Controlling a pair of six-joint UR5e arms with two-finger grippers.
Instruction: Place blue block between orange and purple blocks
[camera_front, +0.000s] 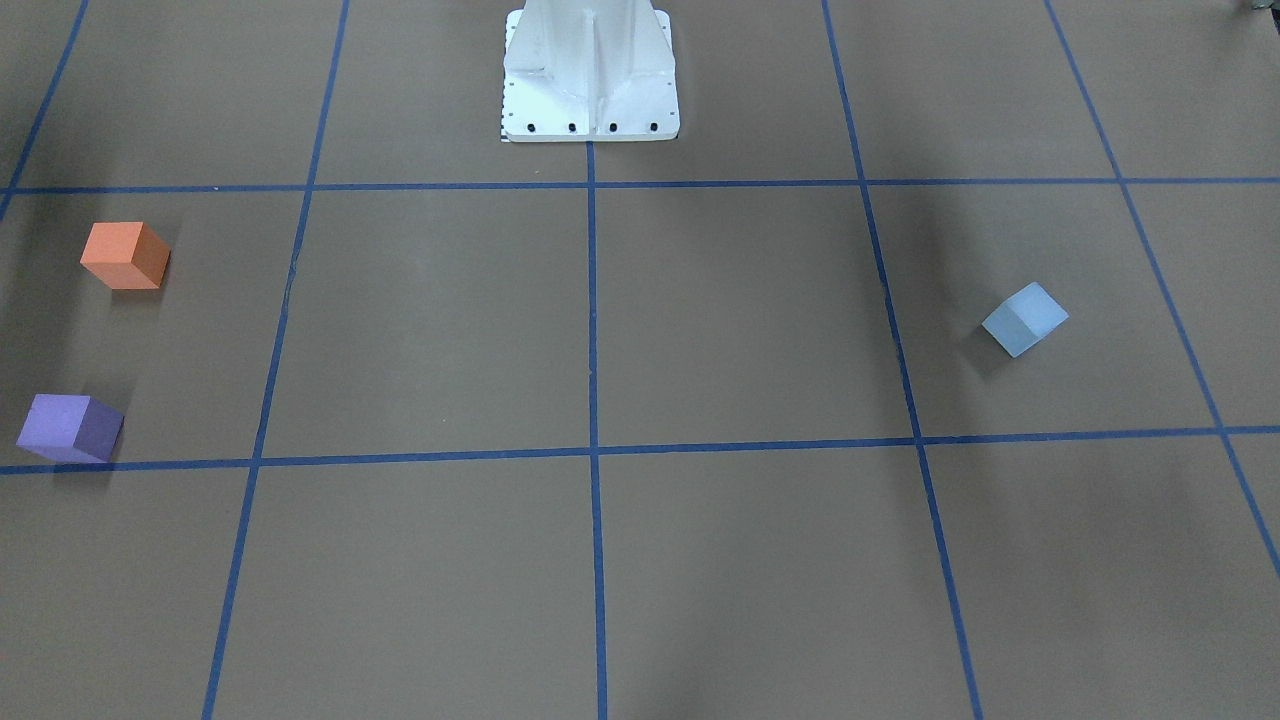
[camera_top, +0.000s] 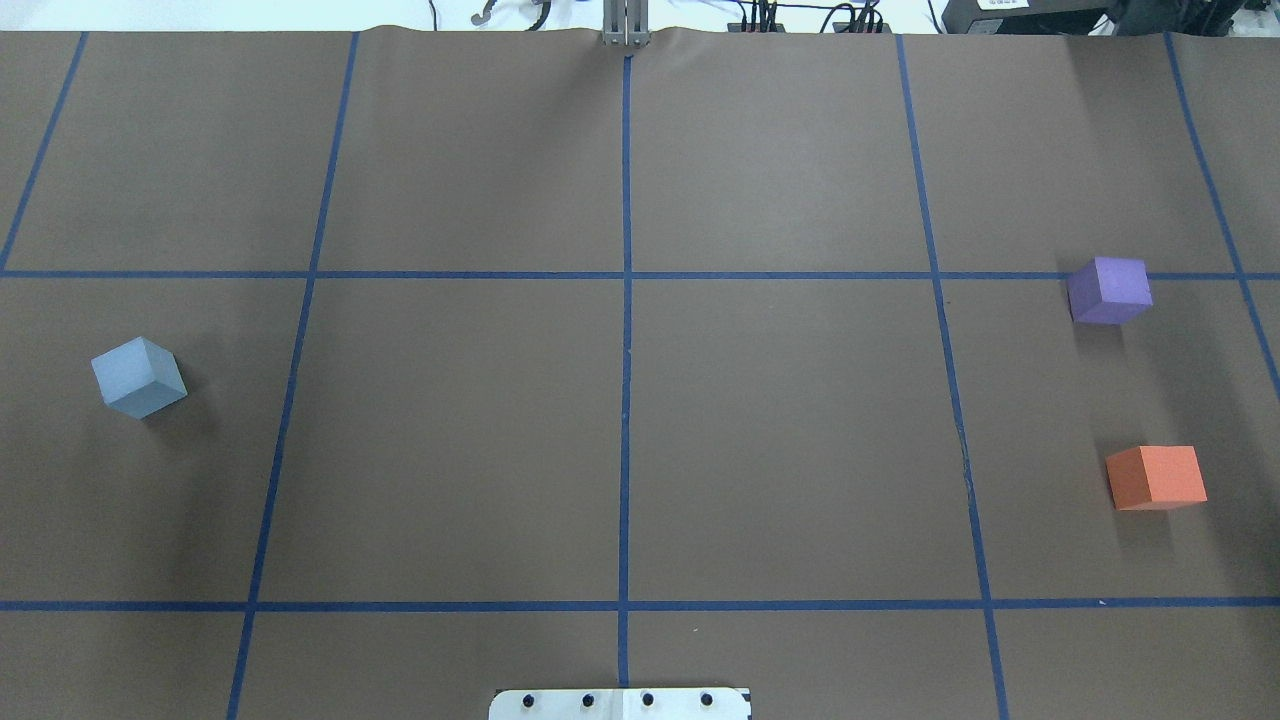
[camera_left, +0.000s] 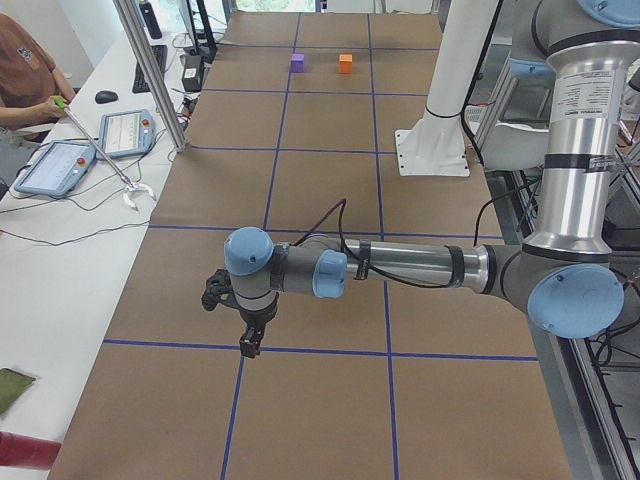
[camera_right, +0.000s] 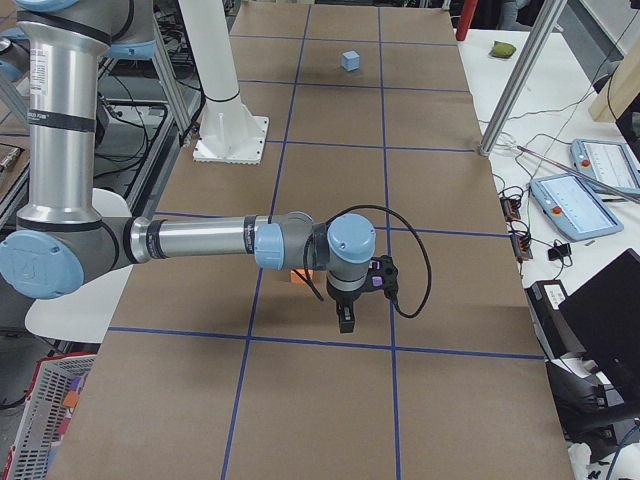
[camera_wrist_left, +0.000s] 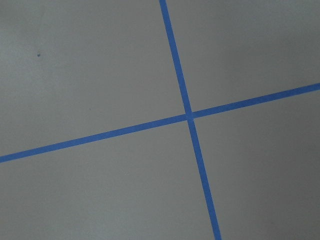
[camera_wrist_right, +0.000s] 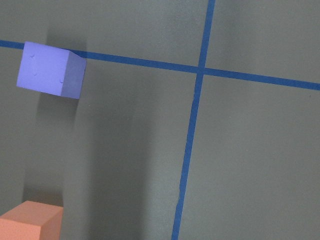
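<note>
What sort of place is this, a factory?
Probably a robotics lab: the left arm and right arm hang over a table gridded with blue tape, with a blue block on it and control tablets beside it.

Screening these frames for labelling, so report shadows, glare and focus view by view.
Overhead: sharp, no glare; soft shadows beside the blue block, purple block and orange block. Front-facing: even light, faint broad shadow bands. Right wrist: a wide soft shadow runs down from the purple block. Left wrist: flat light, only tape lines. Side views: crisp, bright.
</note>
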